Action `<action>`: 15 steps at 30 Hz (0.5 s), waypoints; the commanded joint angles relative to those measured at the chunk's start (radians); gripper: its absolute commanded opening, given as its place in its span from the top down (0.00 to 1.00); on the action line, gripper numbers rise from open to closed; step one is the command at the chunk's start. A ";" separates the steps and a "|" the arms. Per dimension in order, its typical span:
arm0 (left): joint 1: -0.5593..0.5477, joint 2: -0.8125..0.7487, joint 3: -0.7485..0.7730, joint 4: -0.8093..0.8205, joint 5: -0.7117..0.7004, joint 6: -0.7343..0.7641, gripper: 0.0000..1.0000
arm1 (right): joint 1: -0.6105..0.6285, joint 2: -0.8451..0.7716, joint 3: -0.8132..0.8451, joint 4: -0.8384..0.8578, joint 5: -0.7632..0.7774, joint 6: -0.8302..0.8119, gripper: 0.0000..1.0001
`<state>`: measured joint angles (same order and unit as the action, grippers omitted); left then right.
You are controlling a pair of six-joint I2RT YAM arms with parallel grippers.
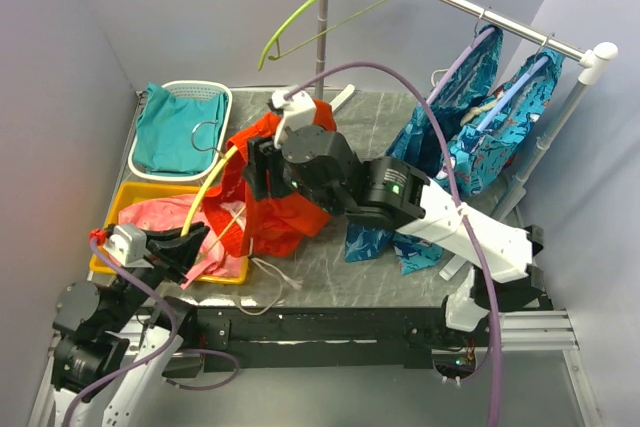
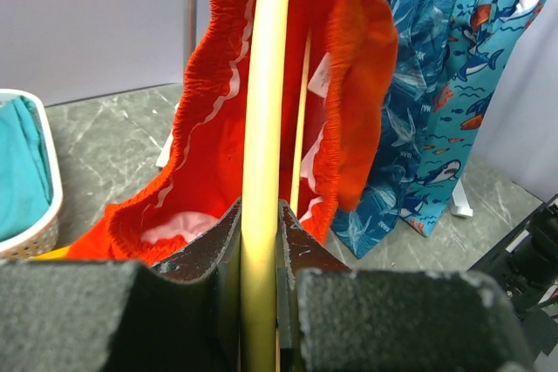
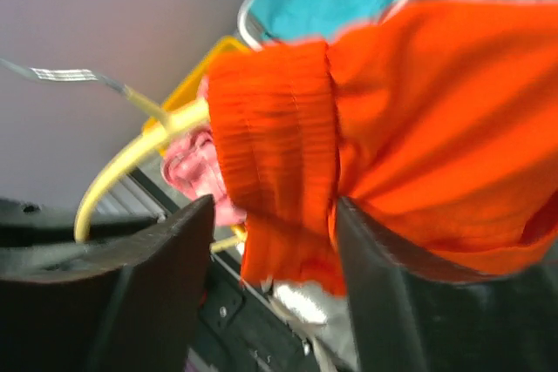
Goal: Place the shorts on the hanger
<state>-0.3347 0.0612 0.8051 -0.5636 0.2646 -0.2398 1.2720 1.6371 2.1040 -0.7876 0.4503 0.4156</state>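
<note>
Mid-threading, over the left half of the counter: the left arm's fingers are pressed hard on the yellow hanger, pinching its thin bar so that it rises from the near-left corner toward the counter's middle. The right arm's fingers are opening at a bunched fold of the elastic waistband of the red-orange shorts just beside the hanger's upper end.

In the left wrist view the bar runs up through the open waist, with red cloth on both sides of it, so the hanger appears to be partly inside the shorts (how far in cannot be told from these views). A pale drawstring trails down toward the near edge.

The step in hand looks like drawing the waistband onto the hanger. The next move probably calls for the right arm to close on the band and pull it farther down the bar toward the left arm while the hanger is held steady, then to let go only once the cloth sits on the curve.

At the far-left corner stands a white basket of teal cloth, a yellow tray with pink cloth sits along the left edge, and a rail by the far-right corner carries teal patterned garments.
</note>
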 commanded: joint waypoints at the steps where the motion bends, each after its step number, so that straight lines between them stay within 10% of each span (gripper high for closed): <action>1: 0.011 -0.043 -0.043 0.252 0.018 -0.044 0.99 | -0.011 -0.160 -0.131 0.014 0.031 0.143 0.29; 15: 0.011 -0.055 -0.138 0.257 0.154 -0.035 0.99 | -0.263 -0.277 -0.276 0.012 -0.030 0.430 0.25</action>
<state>-0.3294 0.0216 0.6678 -0.4706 0.3416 -0.2611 1.0321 1.3060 1.7752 -0.7864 0.4400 0.7612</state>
